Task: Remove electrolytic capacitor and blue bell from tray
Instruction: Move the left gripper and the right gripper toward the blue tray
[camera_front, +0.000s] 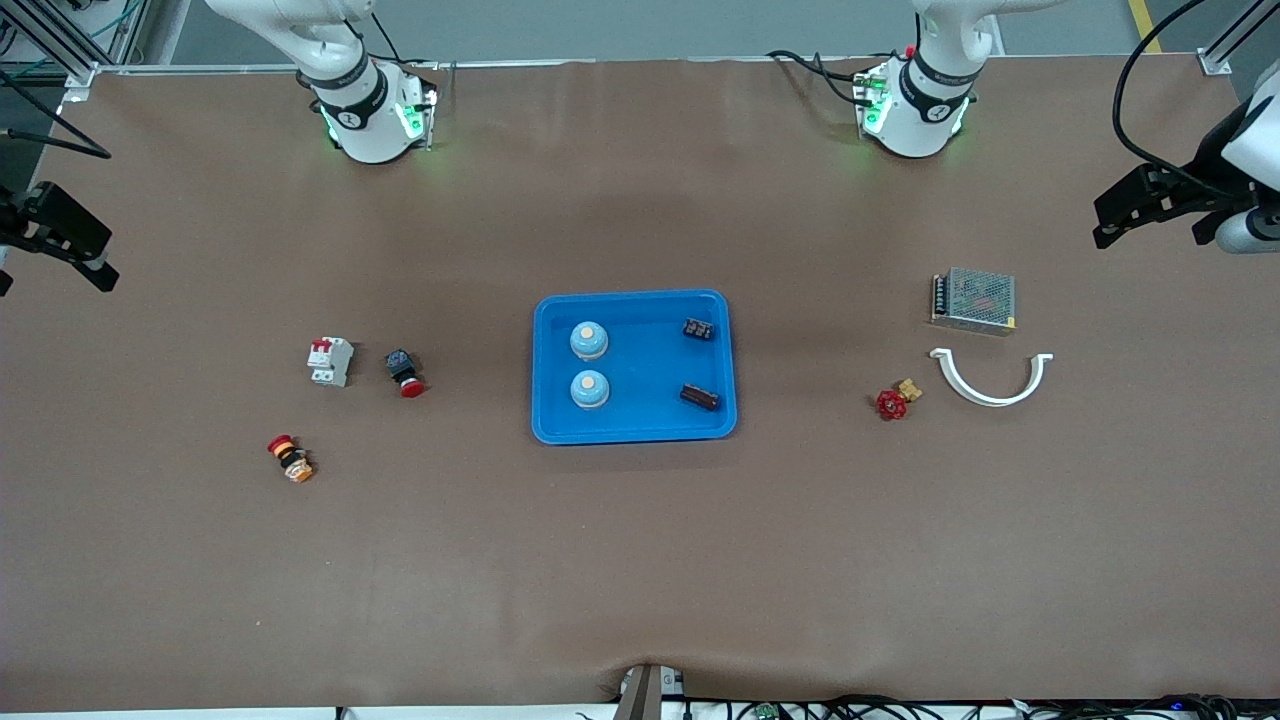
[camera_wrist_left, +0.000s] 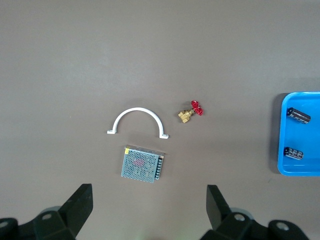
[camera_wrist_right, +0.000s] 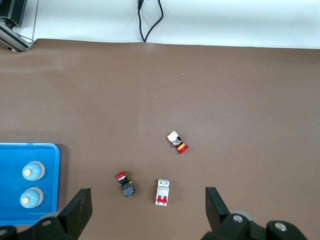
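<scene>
A blue tray (camera_front: 634, 430) sits mid-table. Two blue bells with beige tops (camera_front: 589, 340) (camera_front: 589, 389) stand in its half toward the right arm. Two dark capacitors (camera_front: 698, 328) (camera_front: 699, 397) lie in its half toward the left arm. The right wrist view shows the bells (camera_wrist_right: 33, 171) (camera_wrist_right: 31, 198), and the left wrist view the capacitors (camera_wrist_left: 298, 115) (camera_wrist_left: 293, 153). My left gripper (camera_front: 1105, 222) (camera_wrist_left: 148, 207) hangs open and empty over the table's left-arm end. My right gripper (camera_front: 98, 258) (camera_wrist_right: 148, 207) hangs open and empty over the right-arm end.
Toward the left arm's end lie a mesh power supply (camera_front: 974, 300), a white curved clamp (camera_front: 990, 380) and a red-handled brass valve (camera_front: 895, 400). Toward the right arm's end lie a circuit breaker (camera_front: 330, 361), a red push button (camera_front: 404, 373) and an emergency-stop button (camera_front: 290, 459).
</scene>
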